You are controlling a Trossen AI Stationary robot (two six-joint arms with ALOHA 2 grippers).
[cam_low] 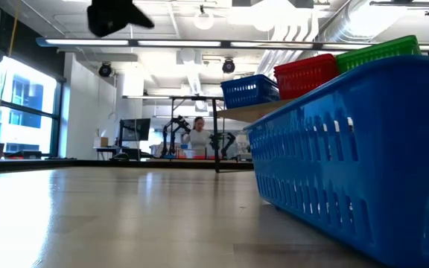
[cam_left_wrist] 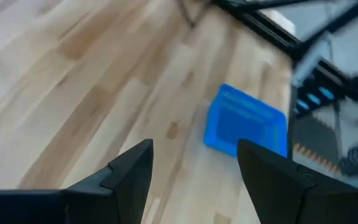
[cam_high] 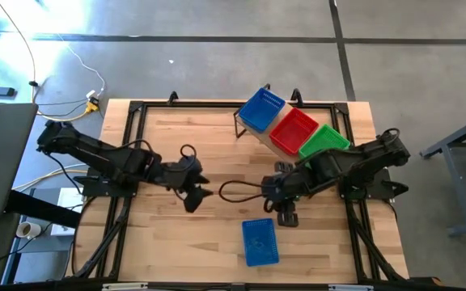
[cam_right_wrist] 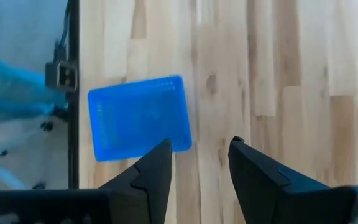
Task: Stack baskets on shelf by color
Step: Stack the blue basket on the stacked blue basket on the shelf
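One blue basket left on the table, both claws empty above it.

We see the loose blue basket (cam_high: 260, 242) lying low in the high view's centre, apart from the shelf (cam_high: 253, 129) at upper right, which carries blue (cam_high: 261, 108), red (cam_high: 293, 130) and green (cam_high: 324, 140) stacks. Our right gripper (cam_high: 286, 216) hangs high up near it, fingers parted and holding nothing, likely lined up for pickup; our left gripper (cam_high: 194, 196) waits mid-table, also open and empty.

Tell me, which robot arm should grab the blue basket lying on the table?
Probably the right. The right gripper, open and empty, hovers high up near the loose blue basket. The left gripper, also open, is farther off. The shelf is on the right arm's side too.
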